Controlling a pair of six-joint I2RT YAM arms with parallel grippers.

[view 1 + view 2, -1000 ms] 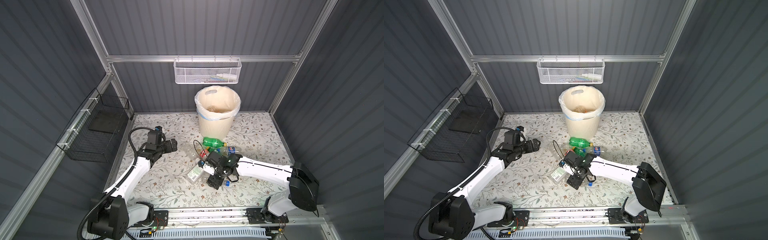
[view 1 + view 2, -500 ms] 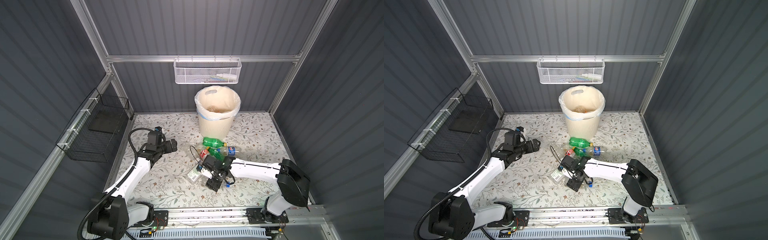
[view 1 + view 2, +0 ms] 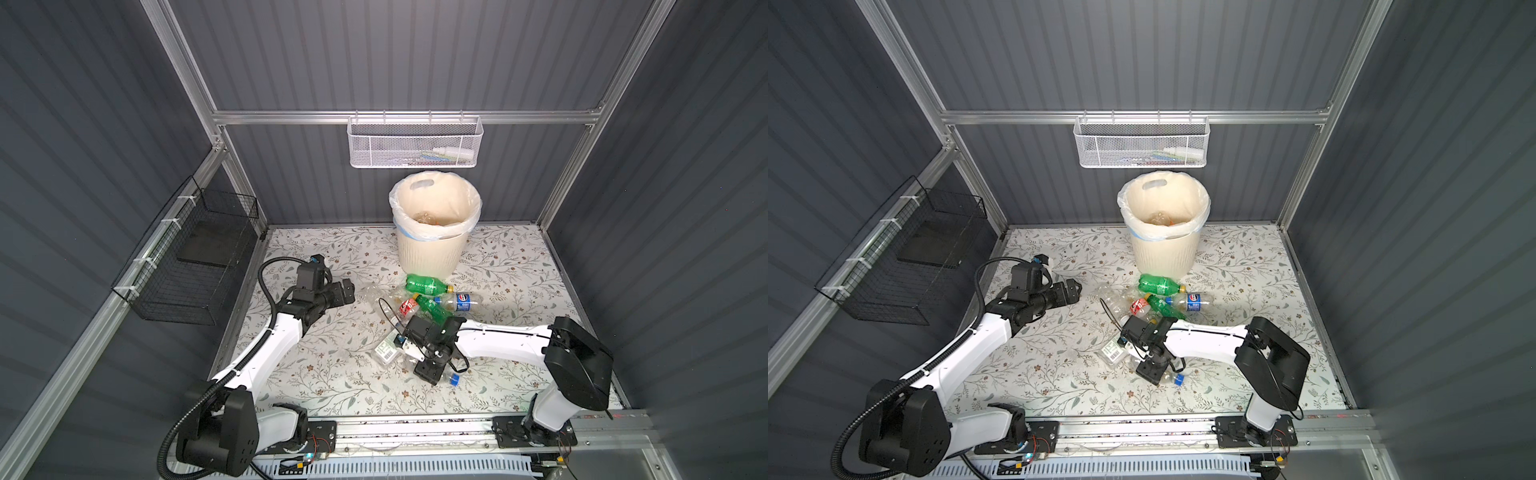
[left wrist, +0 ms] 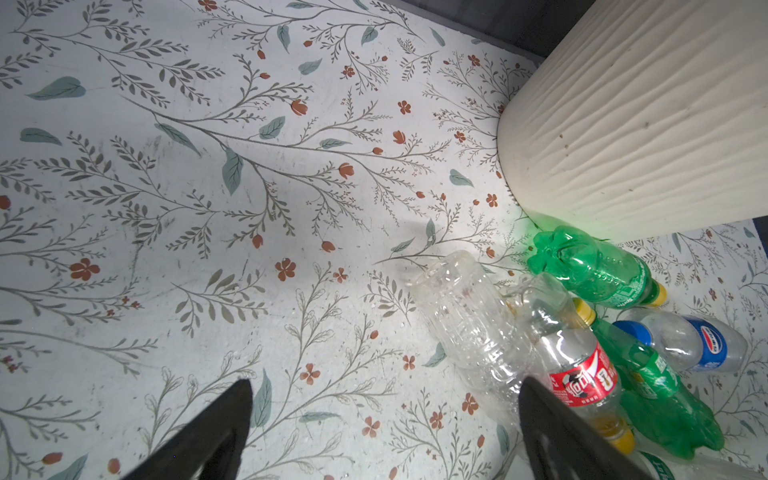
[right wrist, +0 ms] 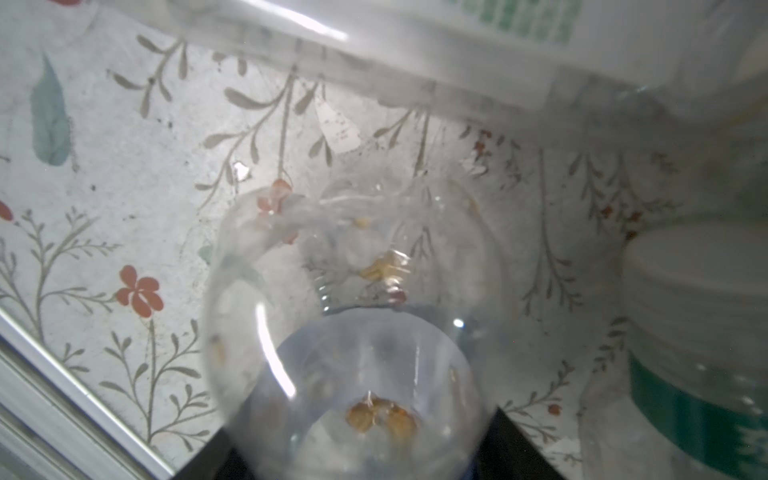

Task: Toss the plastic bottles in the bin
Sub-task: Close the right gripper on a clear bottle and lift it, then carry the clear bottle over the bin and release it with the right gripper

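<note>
Right gripper (image 3: pixel 430 370), lower centre of both top views, points down at the floral surface (image 3: pixel 332 374). Its jaws are clamped on either side of a clear bottle with a blue cap (image 3: pixel 454 378) that lies on its side. In the right wrist view the see-through body (image 5: pixel 353 332) fills the gap between the two black tips, brownish bits inside. Just to the upper left of that gripper a white-labelled bottle (image 3: pixel 386 352) with a barcode lies flat. Left gripper (image 3: pixel 347 291), left of centre, jaws spread wide, nothing between them, the bin and bottles off to the right in the left wrist view (image 4: pixel 384 382). Just to its right is the heap: clear unlabelled bottle (image 3: pixel 374 293), red-labelled bottle (image 3: pixel 408 307), second green bottle (image 3: pixel 432 306) and blue-labelled bottle (image 3: pixel 461 302), all on their sides and bunched together. A green bottle with a yellow cap (image 3: pixel 426 285) lies just beside the foot of the bin (image 3: pixel 432 253). The bin stands upright at upper centre by the back wall, white liner (image 3: pixel 473 216) folded over the rim, with a bottle inside the bin (image 3: pixel 424 217). White mesh basket (image 3: pixel 415 143) hangs on the rail above it, and a black wire basket (image 3: pixel 191 266) on the left wall.
</note>
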